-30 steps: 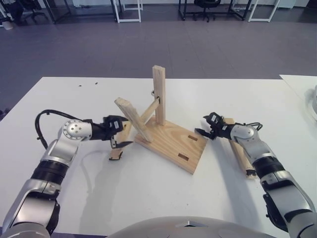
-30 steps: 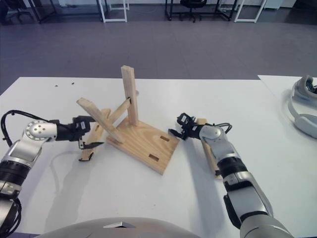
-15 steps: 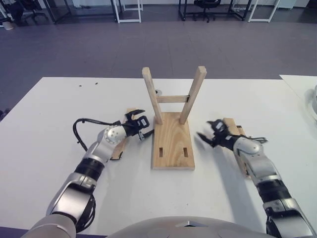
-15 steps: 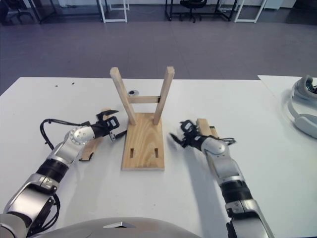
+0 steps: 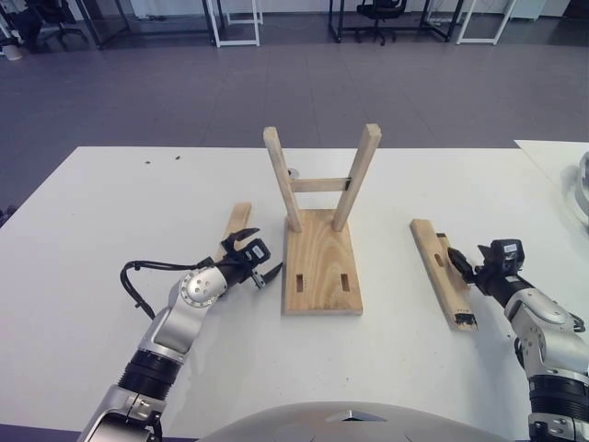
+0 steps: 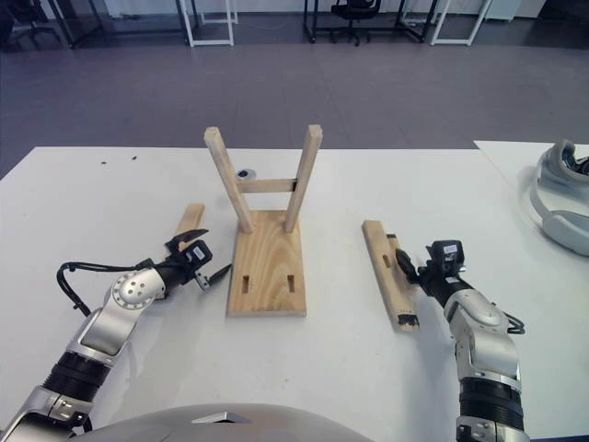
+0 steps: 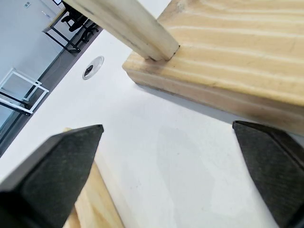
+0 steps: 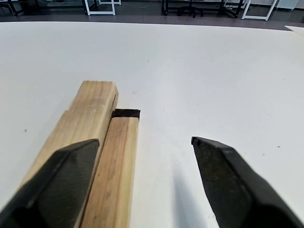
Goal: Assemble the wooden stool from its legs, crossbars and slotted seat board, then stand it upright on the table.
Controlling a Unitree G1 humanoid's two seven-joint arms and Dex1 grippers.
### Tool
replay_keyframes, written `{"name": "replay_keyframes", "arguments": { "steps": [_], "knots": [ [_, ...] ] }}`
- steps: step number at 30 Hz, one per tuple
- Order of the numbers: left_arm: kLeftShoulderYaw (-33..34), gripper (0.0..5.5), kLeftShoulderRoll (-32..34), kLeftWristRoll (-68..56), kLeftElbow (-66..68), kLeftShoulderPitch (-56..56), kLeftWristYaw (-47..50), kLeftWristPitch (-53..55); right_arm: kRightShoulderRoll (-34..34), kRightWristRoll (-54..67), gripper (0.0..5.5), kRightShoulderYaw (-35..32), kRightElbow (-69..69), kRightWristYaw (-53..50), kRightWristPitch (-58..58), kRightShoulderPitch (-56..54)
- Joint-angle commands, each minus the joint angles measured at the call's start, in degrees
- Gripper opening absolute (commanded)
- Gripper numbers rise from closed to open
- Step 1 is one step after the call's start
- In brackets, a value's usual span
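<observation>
The slotted seat board (image 5: 320, 262) lies flat mid-table. Two legs joined by a crossbar (image 5: 322, 184) stand up from its far end, and two slots near its front end are unfilled. A loose leg (image 5: 235, 226) lies left of the board. My left gripper (image 5: 258, 258) is open just off the board's left edge, with the board (image 7: 228, 71) close ahead of its fingers (image 7: 52, 175). On the right lie a leg and a thinner bar side by side (image 5: 442, 276). My right gripper (image 6: 409, 267) is open at their right side, one finger (image 8: 61, 180) over the wood (image 8: 95, 123).
A round grommet (image 5: 294, 171) sits in the table behind the upright legs. A grey headset (image 6: 561, 198) lies on the neighbouring table at the far right. The white table has bare room in front of the board and at both far corners.
The board with its two legs went from tilted and skewed to flat and square. My left gripper drew back toward the near side. My right gripper moved right, past the loose pieces.
</observation>
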Motion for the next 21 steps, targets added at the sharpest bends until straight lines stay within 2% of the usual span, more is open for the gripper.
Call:
{"name": "replay_keyframes", "arguments": {
  "steps": [1,7,13,18,21],
  "knots": [
    [1.8,5.02,0.6,-0.1,-1.8,0.4,1.0,2.3,0.8,-0.8,3.67,2.2,0.1,0.0,0.3,1.7],
    [3.1,5.02,0.9,-0.7,-2.5,0.0,0.8,3.5,3.3,-0.3,3.67,3.9,-1.9,-2.3,0.2,2.9],
    [3.1,5.02,0.7,-1.0,-3.1,0.4,0.9,4.1,3.9,2.9,3.67,-0.4,-2.8,-4.0,-1.5,2.1],
    [2.9,5.02,0.3,-1.3,-4.0,0.4,1.1,4.8,2.3,0.6,3.67,3.0,0.6,-2.6,1.3,2.8],
    [4.2,5.02,-0.1,-3.1,-6.1,0.9,0.9,5.8,2.3,0.1,3.14,3.5,1.5,-3.2,2.2,3.3]
  ]
}}
